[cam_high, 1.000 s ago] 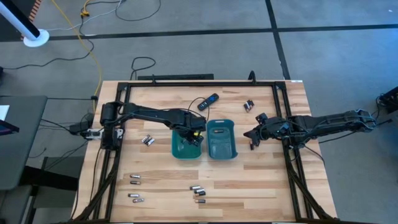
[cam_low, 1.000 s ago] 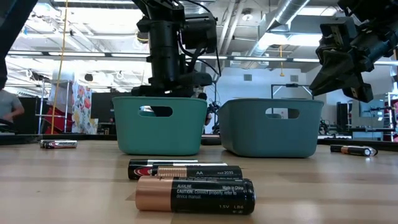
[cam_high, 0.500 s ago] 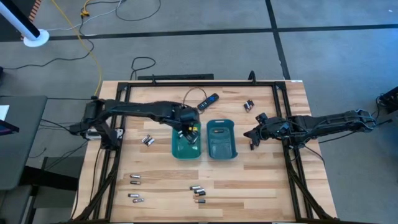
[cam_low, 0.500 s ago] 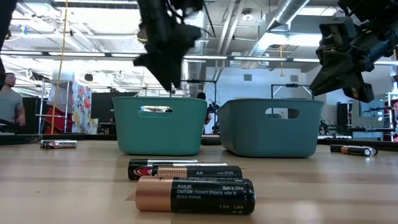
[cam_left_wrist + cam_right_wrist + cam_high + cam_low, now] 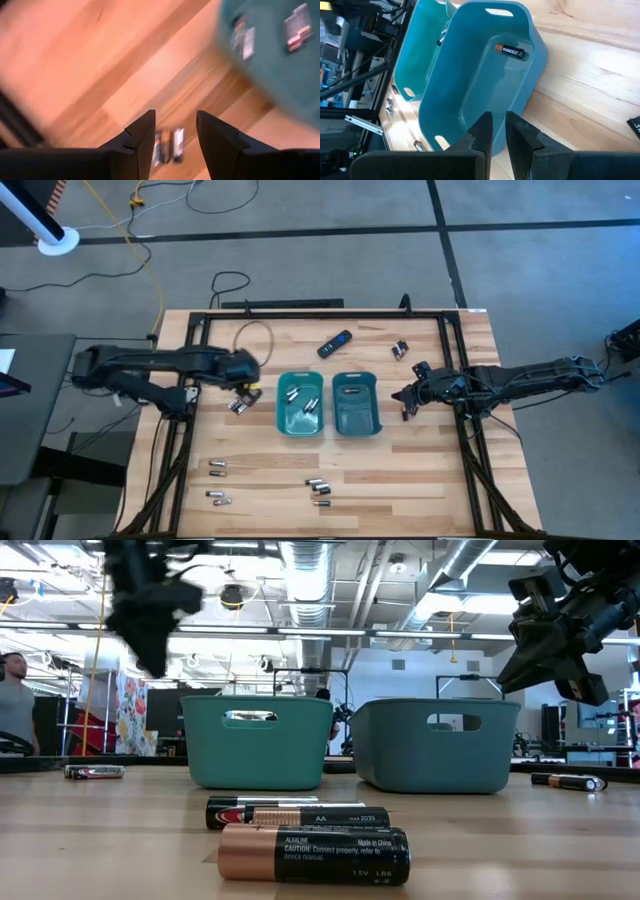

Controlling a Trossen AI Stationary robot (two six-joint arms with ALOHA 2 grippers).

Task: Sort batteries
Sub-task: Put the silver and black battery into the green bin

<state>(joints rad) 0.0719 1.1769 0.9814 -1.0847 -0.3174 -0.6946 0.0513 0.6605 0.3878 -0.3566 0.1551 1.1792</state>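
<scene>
The table point(image 5: 420, 470) is pale wood with a dark frame point(image 5: 300, 314) on it. Near its middle two teal trays stand side by side: the left tray point(image 5: 300, 423) holds several batteries point(image 5: 311, 406), the right tray point(image 5: 372, 402) one dark, copper-ended battery point(image 5: 510, 51).

The left gripper point(image 5: 246, 388) hangs just left of the left tray, above three batteries point(image 5: 237, 407) on the wood; its fingers point(image 5: 141, 135) stand apart with nothing between them. The right gripper point(image 5: 401, 398) hovers just right of the right tray, fingers point(image 5: 481, 131) a narrow gap apart, empty.

A black remote point(image 5: 335, 343) lies beyond the trays. Loose batteries also lie at the far right point(image 5: 400, 349), near left point(image 5: 218, 469) and near middle point(image 5: 319, 486). In the low view a person point(image 5: 12, 705) stands far left.
</scene>
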